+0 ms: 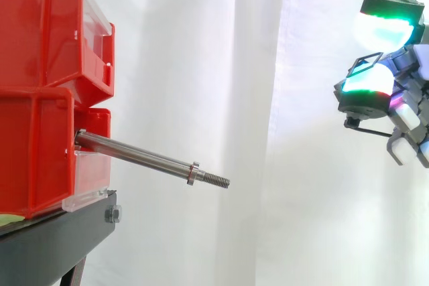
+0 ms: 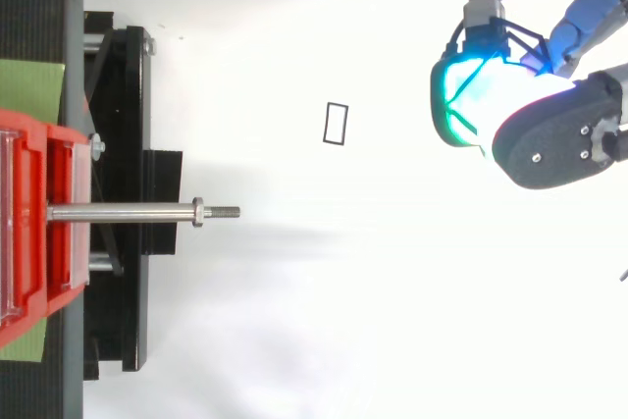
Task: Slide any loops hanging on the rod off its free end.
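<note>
A steel rod (image 1: 141,154) sticks out of the lower red bin (image 1: 33,152) and slopes slightly down to its threaded free end (image 1: 218,179); nothing hangs on it. In the top view the rod (image 2: 118,212) points right, bare up to its nut. My hand (image 1: 402,98) hovers far to the right of the free end and above it. Its glowing fingers are curled round a thin black wire loop (image 1: 365,58). From above, the hand (image 2: 549,144) shows the loop's (image 2: 510,41) black lines crossing a cyan pad. Another small black rectangular loop (image 2: 335,124) lies on the white ground between rod and hand.
Two red bins are stacked on a black stand (image 1: 60,239) at the left, the upper red bin (image 1: 47,25) overhanging the rod's root. A white curtain (image 1: 221,65) hangs behind. Open room lies between the rod's tip and the hand.
</note>
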`<state>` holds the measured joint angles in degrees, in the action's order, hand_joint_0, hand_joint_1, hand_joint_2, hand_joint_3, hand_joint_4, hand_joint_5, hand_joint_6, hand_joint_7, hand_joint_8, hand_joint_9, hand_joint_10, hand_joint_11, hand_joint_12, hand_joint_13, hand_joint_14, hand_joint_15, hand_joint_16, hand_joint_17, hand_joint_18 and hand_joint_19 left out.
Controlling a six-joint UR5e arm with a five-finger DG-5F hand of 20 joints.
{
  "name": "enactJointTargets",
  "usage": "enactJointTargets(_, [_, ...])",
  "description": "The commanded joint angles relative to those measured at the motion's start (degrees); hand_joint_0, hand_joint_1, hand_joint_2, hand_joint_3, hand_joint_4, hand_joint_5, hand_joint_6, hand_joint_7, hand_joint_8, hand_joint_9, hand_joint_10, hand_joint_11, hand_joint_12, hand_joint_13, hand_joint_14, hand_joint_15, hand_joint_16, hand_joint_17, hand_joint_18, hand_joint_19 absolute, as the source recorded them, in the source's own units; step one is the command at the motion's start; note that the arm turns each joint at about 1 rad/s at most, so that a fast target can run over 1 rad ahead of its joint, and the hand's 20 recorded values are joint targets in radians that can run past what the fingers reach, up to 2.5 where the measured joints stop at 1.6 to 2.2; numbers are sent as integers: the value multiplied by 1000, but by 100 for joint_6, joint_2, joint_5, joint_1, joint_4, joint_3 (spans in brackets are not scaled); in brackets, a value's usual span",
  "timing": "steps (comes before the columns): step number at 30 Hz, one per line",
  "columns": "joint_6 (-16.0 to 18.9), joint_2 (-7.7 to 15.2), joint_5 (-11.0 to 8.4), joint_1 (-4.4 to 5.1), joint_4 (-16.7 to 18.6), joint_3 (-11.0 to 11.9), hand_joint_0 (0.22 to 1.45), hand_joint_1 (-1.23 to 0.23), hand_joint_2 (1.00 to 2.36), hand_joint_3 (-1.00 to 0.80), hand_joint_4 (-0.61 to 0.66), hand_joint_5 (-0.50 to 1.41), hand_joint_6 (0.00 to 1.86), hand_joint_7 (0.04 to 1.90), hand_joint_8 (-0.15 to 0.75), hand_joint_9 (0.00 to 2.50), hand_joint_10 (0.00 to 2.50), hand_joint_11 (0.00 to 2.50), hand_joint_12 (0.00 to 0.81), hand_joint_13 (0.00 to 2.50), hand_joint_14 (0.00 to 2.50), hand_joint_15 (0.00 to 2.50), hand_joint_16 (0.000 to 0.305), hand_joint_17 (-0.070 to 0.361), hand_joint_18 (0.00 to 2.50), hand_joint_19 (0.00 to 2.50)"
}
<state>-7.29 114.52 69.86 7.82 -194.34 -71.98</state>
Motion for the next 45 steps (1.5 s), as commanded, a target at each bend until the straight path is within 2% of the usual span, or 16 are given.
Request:
enactJointTargets(1, [0, 0, -16, 0, 11, 0, 445, -645, 1000, -500, 87, -91, 766, 1219, 232, 1078, 12, 349, 274, 972, 8, 222, 47, 105, 948, 538])
enactJointTargets(16, [0, 0, -95, 0, 37, -9, 423, -682, 1000, -500, 108, -87, 724, 1200, 235, 1088, 14, 344, 278, 971, 9, 229, 49, 110, 970, 536])
enactJointTargets(26, [9, 0, -113, -26, 46, -9, 467, -733, 1000, -494, 92, -83, 656, 1286, 216, 1069, 16, 358, 262, 948, 9, 243, 46, 103, 931, 563])
enactJointTargets(30, [9, 0, -104, -35, 46, -9, 503, -765, 1008, -408, 82, -90, 683, 1311, 212, 1073, 14, 377, 249, 946, 11, 245, 43, 97, 915, 570])
enactJointTargets(32, [9, 0, -104, -35, 55, -9, 516, -770, 1011, -364, 72, -100, 727, 1254, 212, 1073, 14, 380, 247, 950, 10, 250, 42, 95, 913, 566])
enactJointTargets(40, [9, 0, -113, -35, 46, -9, 527, -751, 1018, -252, 68, -111, 789, 1234, 205, 1071, 14, 369, 242, 955, 11, 244, 41, 92, 918, 567])
enactJointTargets(45, [0, 0, -104, -35, 46, -9, 526, -750, 1023, -127, -5, -117, 830, 1231, 205, 1066, 15, 364, 243, 956, 11, 239, 41, 92, 918, 570])
